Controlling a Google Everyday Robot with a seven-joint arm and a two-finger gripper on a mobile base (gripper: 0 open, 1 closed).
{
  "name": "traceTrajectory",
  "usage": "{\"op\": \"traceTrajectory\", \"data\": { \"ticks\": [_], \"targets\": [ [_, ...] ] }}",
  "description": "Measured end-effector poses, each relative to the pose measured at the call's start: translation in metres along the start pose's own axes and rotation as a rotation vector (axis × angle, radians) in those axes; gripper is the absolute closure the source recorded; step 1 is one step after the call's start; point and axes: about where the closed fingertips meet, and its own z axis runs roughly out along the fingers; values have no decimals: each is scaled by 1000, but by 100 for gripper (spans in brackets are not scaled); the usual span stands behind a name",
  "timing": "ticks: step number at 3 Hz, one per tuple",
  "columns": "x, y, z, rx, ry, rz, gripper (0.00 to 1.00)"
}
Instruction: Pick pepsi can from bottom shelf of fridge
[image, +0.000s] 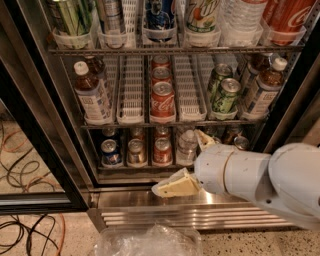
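The pepsi can (110, 152), dark blue with a silver top, stands at the left end of the bottom shelf (125, 168) of the fridge (45, 125), whose door is open. My gripper (178, 161) hangs in front of the shelf's right half, to the right of the can and apart from it. Its cream fingers (175, 186) are spread and hold nothing. The lower finger lies over the steel base; the upper one points up by a clear bottle. The white arm (260, 177) covers the shelf's right end.
Right of the pepsi can stand a gold-brown can (136, 151), a red can (162, 150) and a clear bottle (187, 146). The rack above holds Coca-Cola cans (163, 100), green cans (225, 95) and tea bottles (92, 95). Crumpled plastic (150, 240) and cables (25, 235) lie on the floor.
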Motion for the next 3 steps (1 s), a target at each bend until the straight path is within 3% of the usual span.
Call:
{"op": "traceTrajectory", "data": {
  "ticks": [1, 2, 3],
  "targets": [
    [11, -15, 29, 69, -133, 133, 0],
    [32, -29, 44, 156, -212, 231, 0],
    [25, -27, 60, 162, -250, 258, 0]
  ]
}}
